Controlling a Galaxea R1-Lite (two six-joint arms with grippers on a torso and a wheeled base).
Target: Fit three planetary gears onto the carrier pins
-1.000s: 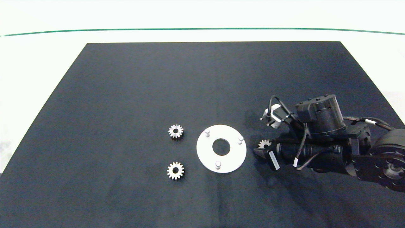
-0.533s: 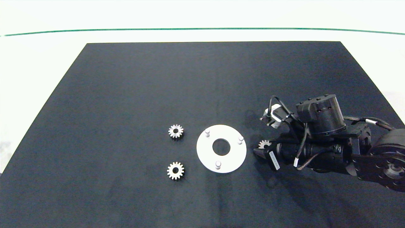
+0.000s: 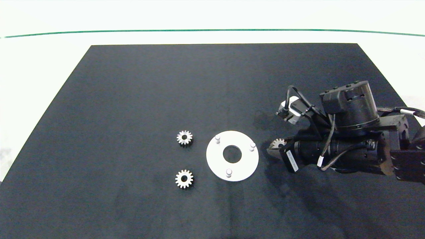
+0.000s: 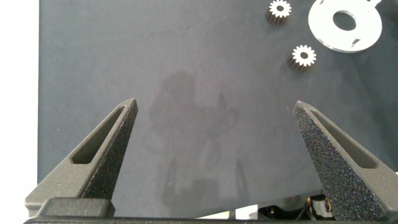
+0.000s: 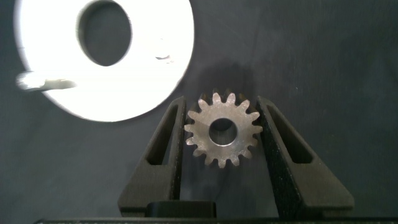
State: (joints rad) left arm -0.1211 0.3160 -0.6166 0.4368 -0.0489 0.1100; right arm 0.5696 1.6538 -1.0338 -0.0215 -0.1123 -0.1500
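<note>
A flat white disc (image 3: 232, 155) with a large central hole lies on a black mat (image 3: 132, 99) that covers a white table (image 3: 33, 66). Three short carrier pins (image 3: 217, 138) stand on the disc in a triangle, and all three are bare. The right gripper (image 3: 274, 150) reaches in from the right side of the disc, its tips just beside the disc's rim. Its two grey fingers (image 5: 166, 146) are closed narrowly on one small silvery gear (image 5: 222, 130), pressing against the teeth on opposite sides; the held gear lies flat, its round centre hole facing up. In the head view, only part of this held gear (image 3: 278, 143) shows past the gripper, close to the pin nearest that side of the disc. Two more planetary gears lie flat on the mat on the opposite side of the disc: one (image 3: 184, 137) near the disc's far left edge, the other (image 3: 184, 179) nearer the front. The left gripper (image 4: 221, 155) hangs over bare mat well away from the disc, its fingers spread wide and holding nothing.
</note>
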